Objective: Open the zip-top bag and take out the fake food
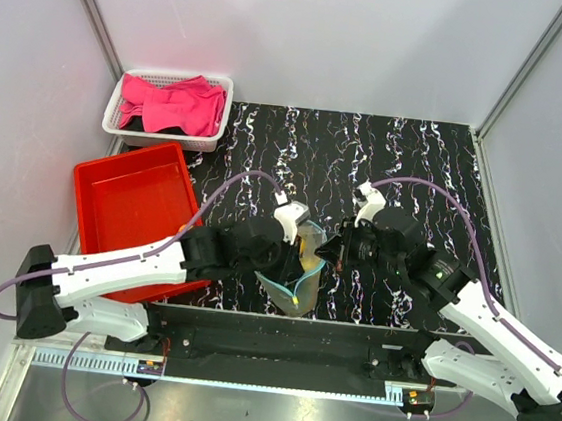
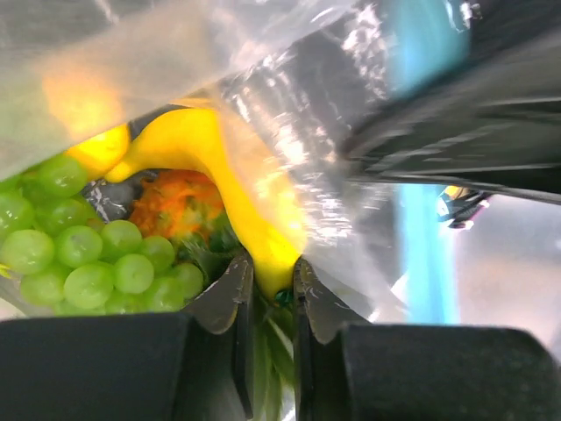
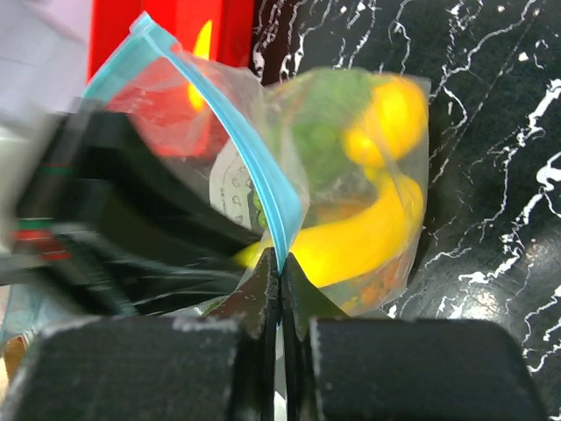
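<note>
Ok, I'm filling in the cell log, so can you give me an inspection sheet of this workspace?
Surface: black white-veined mat.
Job's things: zip-top bag between both arms, mouth open; toy banana, green grapes, bumpy orange piece inside.
Clutter: red tray; white basket holding pink cloth.
End effectors: left end effector shut on toy banana's tip; right end effector shut on blue zip strip.
Cables: purple cables looping along both arms.
Surroundings: grey walls, nothing else seen.

No text, brand or number can be read. A small white label (image 3: 230,189) on the bag (image 3: 219,101) carries tiny dark print, too blurred to make out.
</note>
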{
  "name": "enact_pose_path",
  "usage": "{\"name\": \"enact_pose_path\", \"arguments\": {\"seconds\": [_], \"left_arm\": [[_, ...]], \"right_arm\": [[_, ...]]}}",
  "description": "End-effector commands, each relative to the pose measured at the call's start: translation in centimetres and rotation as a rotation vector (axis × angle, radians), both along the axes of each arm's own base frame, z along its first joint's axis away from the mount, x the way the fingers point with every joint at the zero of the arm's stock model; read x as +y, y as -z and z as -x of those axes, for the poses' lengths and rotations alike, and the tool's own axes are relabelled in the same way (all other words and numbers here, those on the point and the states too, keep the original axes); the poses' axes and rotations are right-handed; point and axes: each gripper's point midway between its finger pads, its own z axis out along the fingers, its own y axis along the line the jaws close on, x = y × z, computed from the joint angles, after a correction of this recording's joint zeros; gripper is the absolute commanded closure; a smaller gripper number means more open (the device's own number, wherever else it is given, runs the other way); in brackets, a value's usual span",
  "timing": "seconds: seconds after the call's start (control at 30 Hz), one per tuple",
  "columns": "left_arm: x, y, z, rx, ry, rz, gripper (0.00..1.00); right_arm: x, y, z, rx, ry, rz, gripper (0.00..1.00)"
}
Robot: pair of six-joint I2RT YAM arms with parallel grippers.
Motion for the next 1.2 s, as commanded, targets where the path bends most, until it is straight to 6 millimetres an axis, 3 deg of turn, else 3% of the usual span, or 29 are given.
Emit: {"name": "enact_pose_path", "arguments": {"seconds": [0.0, 0.37, 0.57, 0.77, 1.03, 1.17], "left_arm": [[-1.1, -6.9, -1.4, -0.139, -0.003, 0.14, 1.0], [-0.1, -11.1, -1.7, -0.186, -0.033, 0.18, 1.0], [2.0, -13.0, -0.2, -0.181, -0.017, 0.229, 1.0], [3.8, -17.0, 1.5, -0.202, 0.017, 0.324, 1.0], [10.2, -21.5, 1.0, -0.347, -0.135, 0.423, 1.0], [14.3, -20.5, -0.1, -0.383, -0.268, 0.295, 1.0]], "right_arm": [[0.5, -0.7, -0.6, -0.047, -0.007, -0.018, 1.0], [0.4, -1.5, -0.6, -0.051, 0.003, -0.03, 1.0], [-0.5, -1.6, -1.4, -0.076, 0.054, 0.009, 1.0], [-1.1, -0.5, -1.8, -0.073, 0.084, 0.053, 1.0], [-1.5, 1.2, -2.9, -0.05, 0.138, 0.108, 1.0], [-1.1, 1.5, -3.3, -0.027, 0.157, 0.111, 1.0]]}}
